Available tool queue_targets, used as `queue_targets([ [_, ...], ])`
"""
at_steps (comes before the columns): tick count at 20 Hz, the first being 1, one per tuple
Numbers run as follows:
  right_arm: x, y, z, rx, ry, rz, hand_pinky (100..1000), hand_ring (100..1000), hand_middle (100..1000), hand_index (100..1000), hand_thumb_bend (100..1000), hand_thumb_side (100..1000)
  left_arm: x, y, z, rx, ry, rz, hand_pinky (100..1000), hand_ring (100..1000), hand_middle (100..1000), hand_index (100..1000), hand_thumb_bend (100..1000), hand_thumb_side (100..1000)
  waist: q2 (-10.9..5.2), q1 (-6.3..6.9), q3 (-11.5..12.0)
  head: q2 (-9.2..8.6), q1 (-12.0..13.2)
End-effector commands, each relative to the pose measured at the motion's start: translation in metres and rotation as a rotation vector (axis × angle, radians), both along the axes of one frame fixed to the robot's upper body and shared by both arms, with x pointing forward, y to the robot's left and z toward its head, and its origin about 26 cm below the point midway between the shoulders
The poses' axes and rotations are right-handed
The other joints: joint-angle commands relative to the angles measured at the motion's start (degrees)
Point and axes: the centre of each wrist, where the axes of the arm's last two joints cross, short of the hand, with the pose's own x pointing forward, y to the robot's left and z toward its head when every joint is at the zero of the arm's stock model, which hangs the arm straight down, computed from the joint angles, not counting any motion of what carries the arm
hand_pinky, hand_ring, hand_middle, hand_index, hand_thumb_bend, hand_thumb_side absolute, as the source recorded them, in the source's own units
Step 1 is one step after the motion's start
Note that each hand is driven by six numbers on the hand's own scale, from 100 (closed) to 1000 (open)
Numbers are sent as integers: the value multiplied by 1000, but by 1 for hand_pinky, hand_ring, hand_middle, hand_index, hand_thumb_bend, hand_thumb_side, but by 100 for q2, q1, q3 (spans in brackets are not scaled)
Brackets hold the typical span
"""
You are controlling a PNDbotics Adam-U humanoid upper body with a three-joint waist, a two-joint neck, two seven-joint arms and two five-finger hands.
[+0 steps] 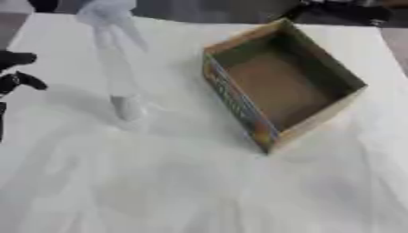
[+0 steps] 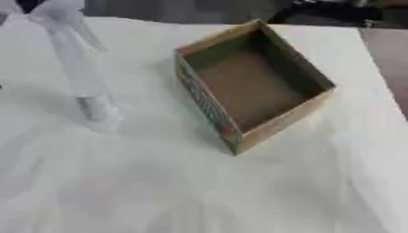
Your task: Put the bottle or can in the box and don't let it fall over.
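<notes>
Bottle point(image 1: 126, 107): small, pale, translucent, upright on the white table point(image 1: 199, 191), at nine o'clock of the box point(image 1: 280, 86), apart from it. Box: open-topped cardboard, brown interior, printed outer wall. Left hand point(image 1: 16, 77): at nine o'clock edge, finger state indeterminable.

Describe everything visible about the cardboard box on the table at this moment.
The cardboard box is an open-topped, rectangular tray with brown, cardboard-looking walls and a plain brown floor. Its near-left outer wall carries colourful print, too blurred to read. It sits flat on the white-covered table, turned at an angle to the table's edges, right of centre. It is empty. Nothing touches it; the pale, blurred object stands apart to its left.
</notes>
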Motion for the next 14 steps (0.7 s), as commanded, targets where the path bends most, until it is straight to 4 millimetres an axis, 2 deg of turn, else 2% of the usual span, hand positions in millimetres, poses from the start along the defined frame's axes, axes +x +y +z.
queue_targets([
  [1, -3, 0, 10, -34, -23, -1, 720, 1000, 922, 990, 100, 323, -4, 7, 15, 60, -42, 6, 586, 789, 672, 872, 100, 711, -97, 10, -1, 22, -30],
  [8, -7, -5, 8, -50, -4, -23, 720, 1000, 919, 989, 100, 316, -13, 32, 46, 259, -107, -16, 604, 804, 701, 881, 100, 706, -232, 55, 80, 197, -282],
  [14, -11, -8, 8, -55, 9, -44, 720, 1000, 918, 987, 100, 308, -20, 48, 81, 491, -92, 19, 623, 810, 715, 890, 100, 717, -362, 110, 133, 223, -313],
])
